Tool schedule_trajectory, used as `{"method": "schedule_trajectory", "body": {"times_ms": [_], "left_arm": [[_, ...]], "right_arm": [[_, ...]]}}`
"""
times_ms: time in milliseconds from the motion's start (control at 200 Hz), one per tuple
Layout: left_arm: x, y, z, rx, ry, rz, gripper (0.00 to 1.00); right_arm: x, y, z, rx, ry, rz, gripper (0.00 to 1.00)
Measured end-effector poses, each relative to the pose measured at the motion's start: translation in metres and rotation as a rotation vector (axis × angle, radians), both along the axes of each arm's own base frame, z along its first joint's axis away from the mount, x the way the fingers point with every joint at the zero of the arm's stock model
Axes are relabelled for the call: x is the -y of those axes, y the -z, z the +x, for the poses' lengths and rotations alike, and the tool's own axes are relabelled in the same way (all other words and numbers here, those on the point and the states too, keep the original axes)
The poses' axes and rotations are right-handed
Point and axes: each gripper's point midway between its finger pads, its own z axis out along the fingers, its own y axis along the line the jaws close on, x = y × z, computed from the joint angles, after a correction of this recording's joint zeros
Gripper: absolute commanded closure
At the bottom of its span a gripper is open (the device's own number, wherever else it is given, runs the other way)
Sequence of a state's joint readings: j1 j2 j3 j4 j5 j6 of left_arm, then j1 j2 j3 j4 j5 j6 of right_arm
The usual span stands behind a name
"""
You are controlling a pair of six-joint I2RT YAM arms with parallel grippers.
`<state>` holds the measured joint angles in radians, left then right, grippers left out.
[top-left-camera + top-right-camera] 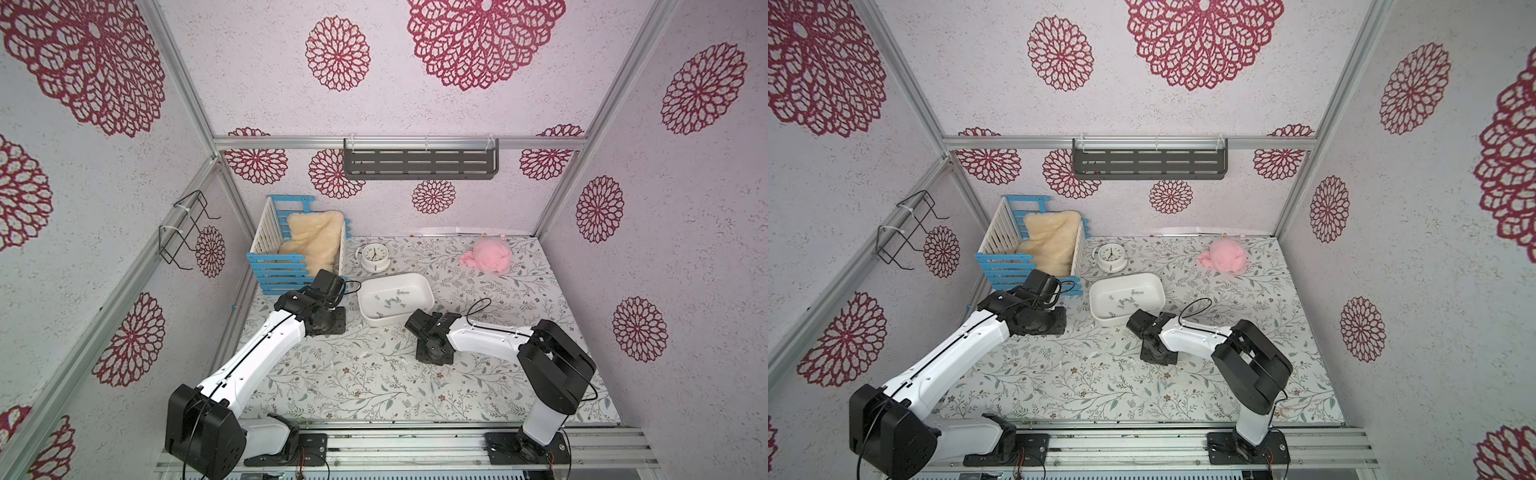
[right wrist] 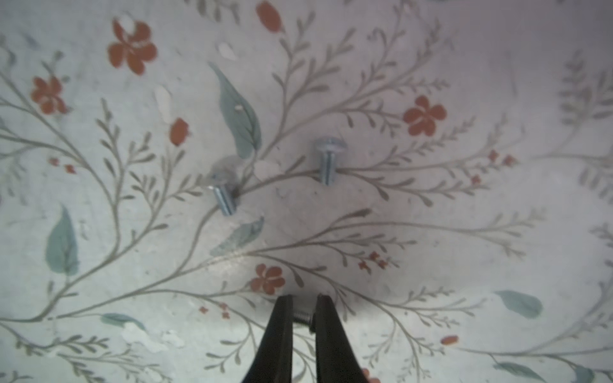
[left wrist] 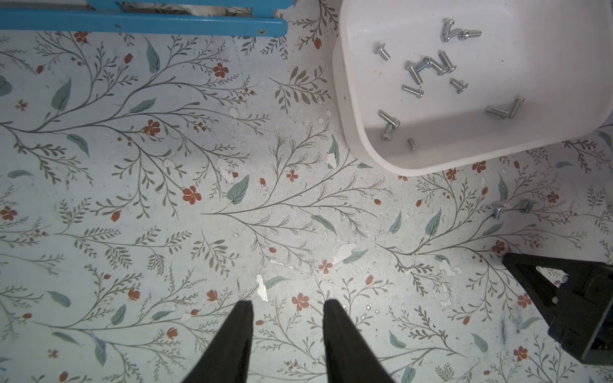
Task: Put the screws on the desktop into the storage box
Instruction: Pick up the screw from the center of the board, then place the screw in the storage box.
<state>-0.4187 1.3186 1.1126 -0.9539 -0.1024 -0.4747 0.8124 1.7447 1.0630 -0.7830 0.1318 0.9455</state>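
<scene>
The white storage box (image 3: 348, 109) stands on the flowered desktop (image 3: 199, 165) with several silver screws (image 3: 431, 66) lying inside; both top views show the box (image 1: 417, 280) (image 1: 1148, 277) mid-table. Two more screws (image 2: 326, 162) (image 2: 224, 195) lie loose on the desktop just ahead of my right gripper (image 2: 303, 298). The right gripper's fingers are closed on a third screw (image 2: 302, 318), low over the surface. The same two loose screws (image 3: 497, 212) (image 3: 527, 206) show in the left wrist view. My left gripper (image 3: 287, 303) hovers open over bare desktop left of the box, holding nothing.
A blue-and-white slatted crate (image 1: 299, 249) with a cream fleece stands at the back left. A round white clock (image 1: 374, 255) lies behind the box, and a pink cloth (image 1: 488, 255) at the back right. A grey shelf (image 1: 419, 162) hangs on the back wall.
</scene>
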Motion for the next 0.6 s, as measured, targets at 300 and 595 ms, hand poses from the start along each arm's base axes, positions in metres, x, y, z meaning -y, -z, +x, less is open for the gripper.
{"method": "schedule_trajectory", "body": {"times_ms": [300,595], "left_arm": [[0.0,0.0,0.0,0.0,-0.001,0.0,0.59],[-0.001,-0.003,0.0,0.008,-0.002,-0.004,0.59]], "right_arm": [[-0.009,-0.048,0.008,0.04,-0.02,0.038,0.87],[-0.033,-0.095,0.032,0.12,-0.04,0.112,0.87]]}}
